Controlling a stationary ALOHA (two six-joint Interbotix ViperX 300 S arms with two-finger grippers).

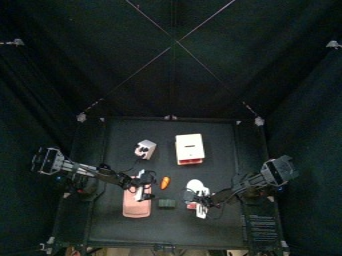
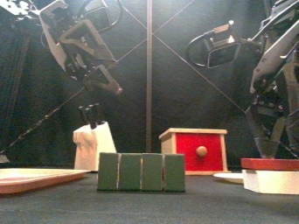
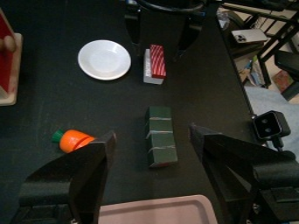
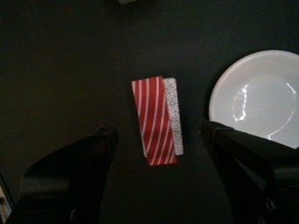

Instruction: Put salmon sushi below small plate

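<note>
The salmon sushi (image 4: 156, 118), a red-striped morsel with a white edge, lies on the table right beside the small white plate (image 4: 257, 96). In the top view the sushi (image 1: 194, 207) sits just toward the front edge from the plate (image 1: 197, 186). My right gripper (image 4: 158, 179) is open and hovers straight above the sushi, one jaw on each side, not touching it. My left gripper (image 3: 149, 171) is open and empty, above the right edge of the pink slab. From there it sees the sushi (image 3: 156, 63) and the plate (image 3: 104, 59) under the right arm.
A white box with a red patch (image 1: 190, 148) stands at the back middle. An orange piece (image 3: 73, 138) lies in the middle of the table and a long pale pink slab (image 1: 136, 203) at the left front. A white-and-pink item (image 1: 143, 149) sits at the back left.
</note>
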